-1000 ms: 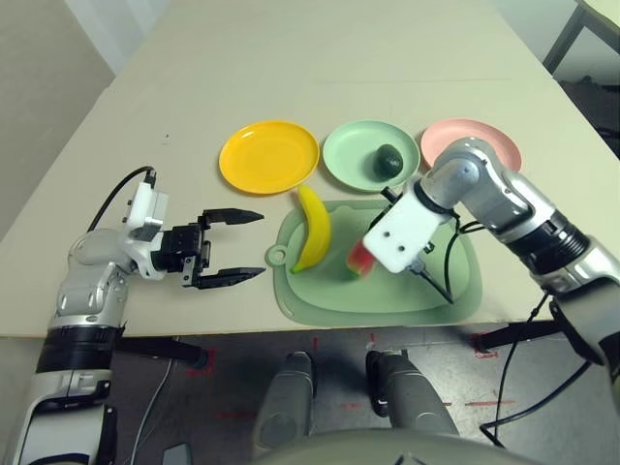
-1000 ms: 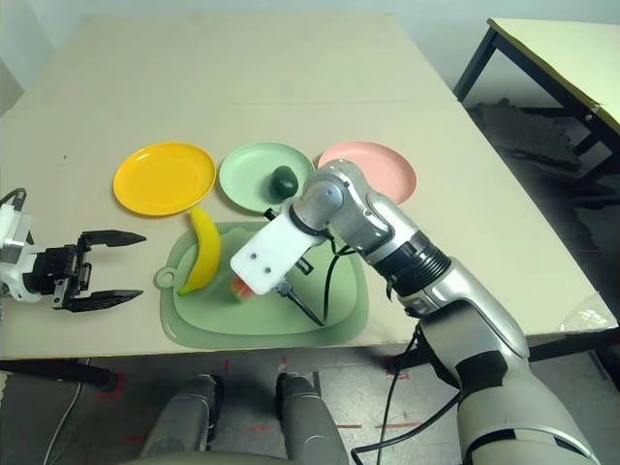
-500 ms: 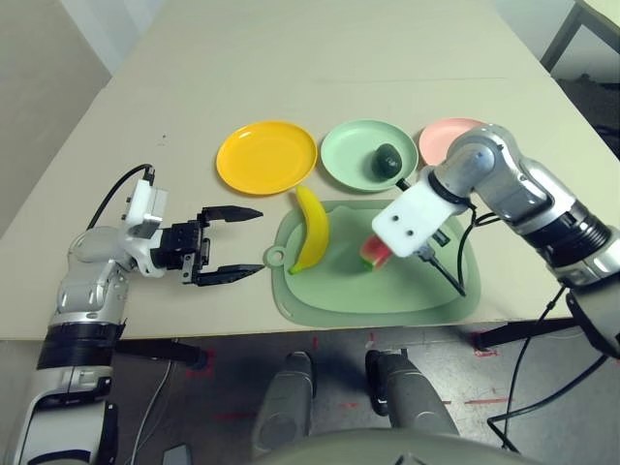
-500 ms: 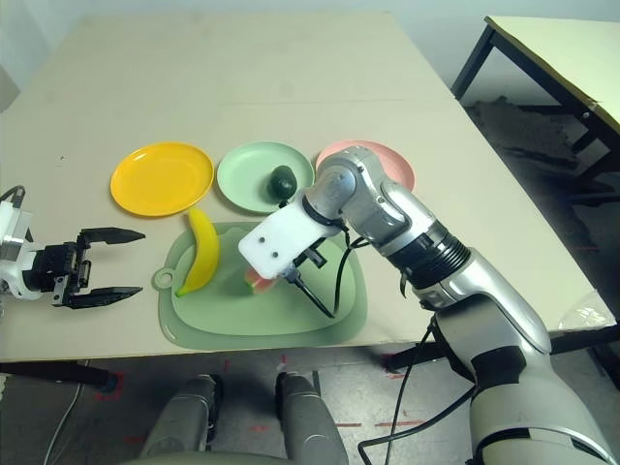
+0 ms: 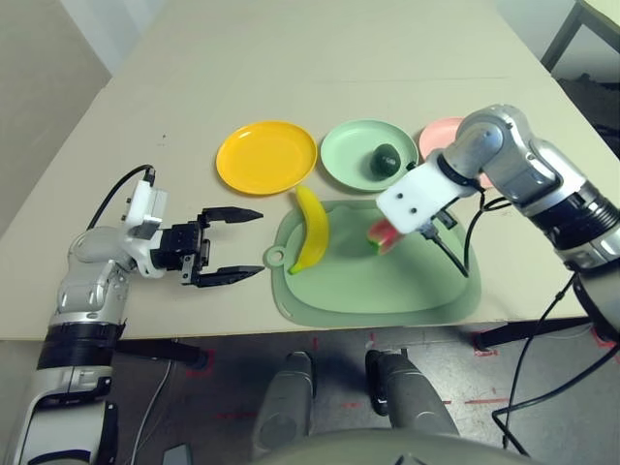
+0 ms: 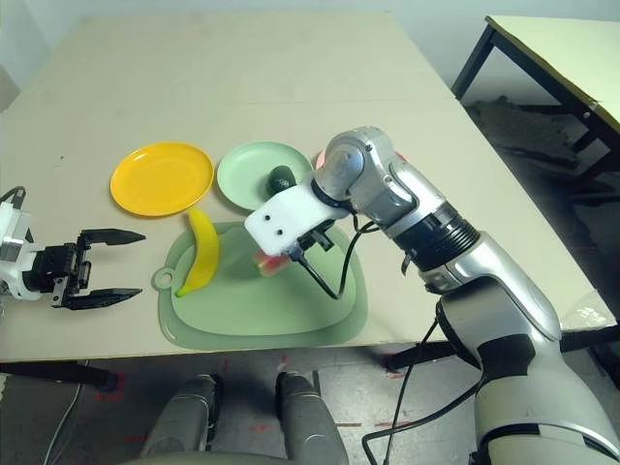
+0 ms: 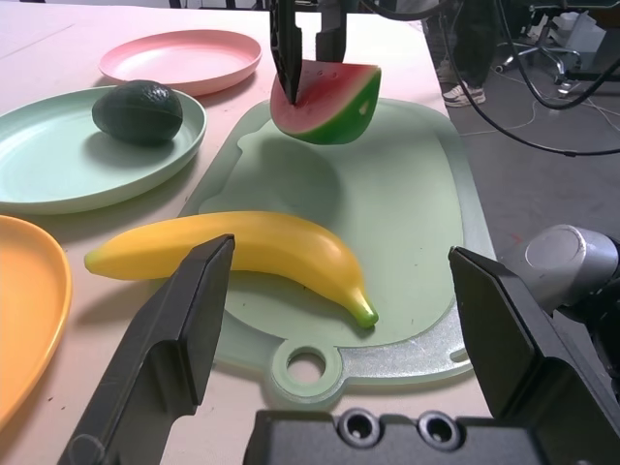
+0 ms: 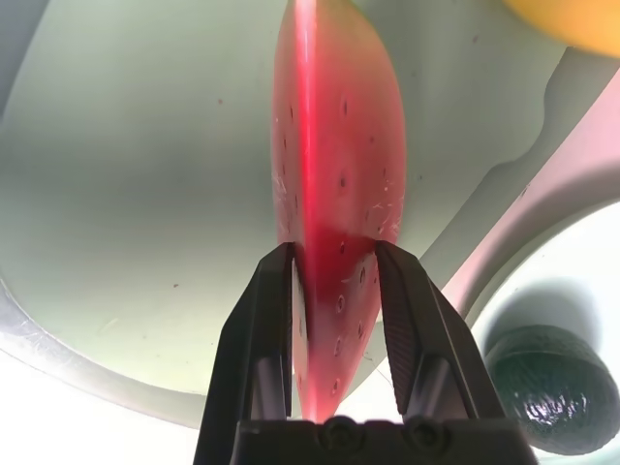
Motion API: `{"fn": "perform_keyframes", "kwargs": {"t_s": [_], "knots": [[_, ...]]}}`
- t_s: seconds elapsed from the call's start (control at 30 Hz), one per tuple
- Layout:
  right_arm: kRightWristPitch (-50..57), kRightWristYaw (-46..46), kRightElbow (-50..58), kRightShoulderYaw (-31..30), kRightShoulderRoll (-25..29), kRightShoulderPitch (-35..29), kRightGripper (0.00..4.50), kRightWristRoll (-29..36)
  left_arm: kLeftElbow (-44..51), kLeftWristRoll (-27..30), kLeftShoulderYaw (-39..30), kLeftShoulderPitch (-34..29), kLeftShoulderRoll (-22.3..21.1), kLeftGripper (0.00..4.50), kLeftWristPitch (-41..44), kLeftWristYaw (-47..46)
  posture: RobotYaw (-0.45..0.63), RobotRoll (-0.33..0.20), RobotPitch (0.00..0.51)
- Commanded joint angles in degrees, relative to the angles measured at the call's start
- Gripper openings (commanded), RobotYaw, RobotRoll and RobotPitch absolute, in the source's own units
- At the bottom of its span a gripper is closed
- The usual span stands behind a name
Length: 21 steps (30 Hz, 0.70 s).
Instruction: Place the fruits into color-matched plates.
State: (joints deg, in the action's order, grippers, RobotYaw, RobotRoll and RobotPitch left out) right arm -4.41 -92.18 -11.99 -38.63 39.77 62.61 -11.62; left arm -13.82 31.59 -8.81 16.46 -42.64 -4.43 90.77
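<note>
One of three fruits is home: the avocado [image 5: 387, 160] sits in the mint green plate [image 5: 351, 165], at the far middle of the table [image 5: 291, 58]. The watermelon wedge [image 7: 325, 101] is in transit, pinched by its red flesh between the fingers of the right gripper [image 8: 334, 281] and hanging clear above the pale green cutting mat [image 5: 387, 291]; its pink plate [image 7: 179, 58], far right, is empty. The banana [image 5: 312, 228] lies untouched on the mat's left part, just near of the empty yellow-orange plate [image 5: 266, 155].

Compared with a second ago, the wedge has come up off the mat and travelled right and farther away, toward the pink plate. The left gripper [image 5: 237, 245], fingers spread wide, waits level at the left of the mat exactly where it was.
</note>
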Motion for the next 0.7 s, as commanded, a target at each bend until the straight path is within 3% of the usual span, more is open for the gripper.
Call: {"fn": "perform_keyframes", "kwargs": {"t_s": [0.03, 0.43, 0.7], "knots": [[-0.08, -0.32, -1.55, 1.35, 0.89, 2.06, 1.22, 0.06, -0.76, -0.74, 0.58, 0.02, 0.26, 4.50, -0.47, 0.42, 0.01, 0.000, 0.180], [-11.62, 3.67, -23.34, 2.06, 0.37, 9.66, 1.22, -8.87, -1.69, -0.70, 0.69, 0.55, 0.76, 4.50, -0.73, 0.86, 0.00, 0.000, 0.184], [-21.15, 15.78, -46.13, 0.29, -3.10, 18.50, 1.22, -19.10, -0.83, 0.04, 0.41, 0.10, 1.29, 4.50, 0.00, 0.32, 0.00, 0.000, 0.191]]}}
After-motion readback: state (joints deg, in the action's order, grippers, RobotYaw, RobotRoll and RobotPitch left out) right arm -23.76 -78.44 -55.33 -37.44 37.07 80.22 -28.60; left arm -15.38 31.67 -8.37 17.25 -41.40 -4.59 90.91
